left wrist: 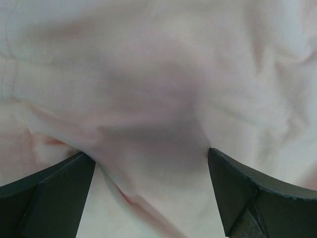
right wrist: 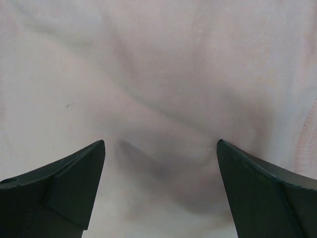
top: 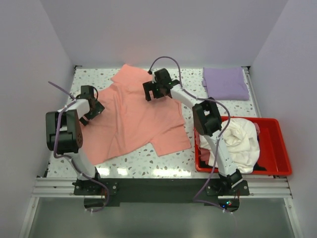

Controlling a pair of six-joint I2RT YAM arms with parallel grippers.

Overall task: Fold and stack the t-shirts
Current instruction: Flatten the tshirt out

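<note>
Hovering wide open and empty over the salmon-pink t-shirt, my left gripper and right gripper prepare to pinch it for folding

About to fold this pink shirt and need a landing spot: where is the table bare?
Bare table runs along the near edge, between the salmon tee and the front rail; another patch sits far left, beside its sleeve. A narrow gap separates it from the lavender tee, but the right arm crosses there. The right side is crowded: red bin, cream tee.

overhead; wrist views close above t-shirt
</note>
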